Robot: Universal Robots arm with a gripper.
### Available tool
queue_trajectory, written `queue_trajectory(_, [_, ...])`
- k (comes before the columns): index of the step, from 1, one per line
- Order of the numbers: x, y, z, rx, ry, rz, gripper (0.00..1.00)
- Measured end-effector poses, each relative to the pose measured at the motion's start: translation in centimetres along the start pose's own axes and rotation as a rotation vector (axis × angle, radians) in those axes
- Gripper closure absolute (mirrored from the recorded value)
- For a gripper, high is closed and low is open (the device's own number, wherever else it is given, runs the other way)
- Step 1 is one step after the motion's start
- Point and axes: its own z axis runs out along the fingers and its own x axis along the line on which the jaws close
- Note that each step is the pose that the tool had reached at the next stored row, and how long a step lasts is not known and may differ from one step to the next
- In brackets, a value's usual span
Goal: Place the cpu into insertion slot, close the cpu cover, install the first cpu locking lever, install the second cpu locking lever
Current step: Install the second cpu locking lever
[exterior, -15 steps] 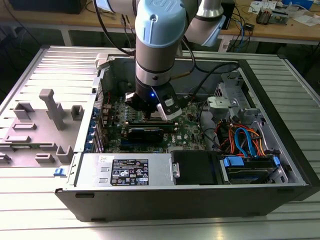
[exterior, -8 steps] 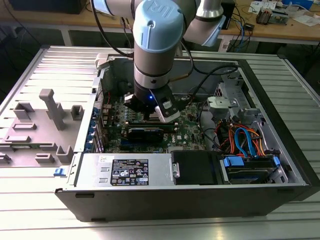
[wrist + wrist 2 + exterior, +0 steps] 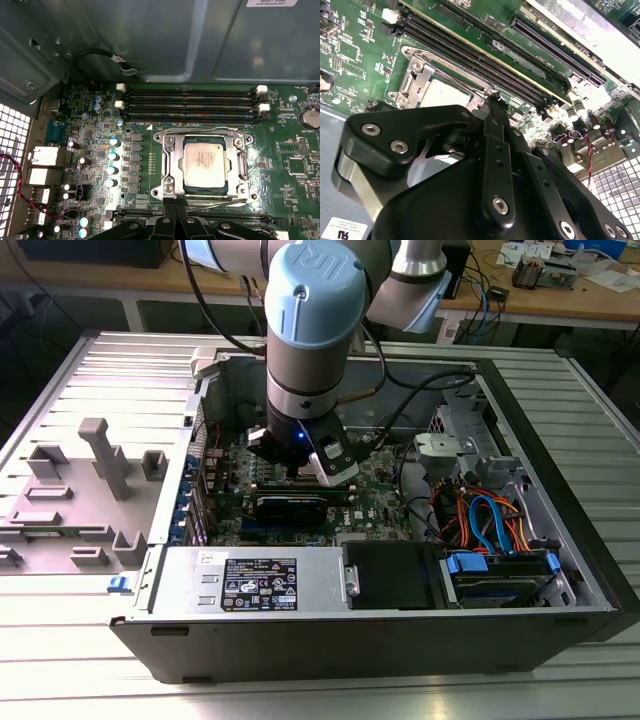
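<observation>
The jaws of the gripper point(image 3: 175, 212) look pressed together on nothing, just beside the cpu cover point(image 3: 170, 167) lying closed over the cpu point(image 3: 204, 162) in the insertion slot point(image 3: 161, 192), so the lever there needs slow, steady pushing.

An electronics lab: cluttered workbenches point(image 3: 560, 290) behind an opened computer case point(image 3: 400, 540).

Black end effector point(image 3: 492, 100) beside cpu point(image 3: 445, 93), seated under cpu cover point(image 3: 415, 75)

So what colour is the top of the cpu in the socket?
Matte silver-grey; the cpu shows best in the first wrist view.
</observation>
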Motion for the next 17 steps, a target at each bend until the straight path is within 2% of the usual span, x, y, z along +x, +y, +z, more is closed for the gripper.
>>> queue_trajectory(7, [0.02,0.00,0.01,-0.0011,0.0000,0.000,0.89])
queue_trajectory(12, [0.27,-0.10,0.39,-0.0059,0.0015,0.000,0.89])
queue_trajectory(15, [0.41,-0.17,0.73,-0.0148,0.0020,0.000,0.89])
queue_trajectory(16, [0.41,-0.19,0.80,-0.0201,0.0018,0.000,0.89])
queue_trajectory(17, [0.45,-0.22,0.90,-0.0322,0.0014,-0.001,0.89])
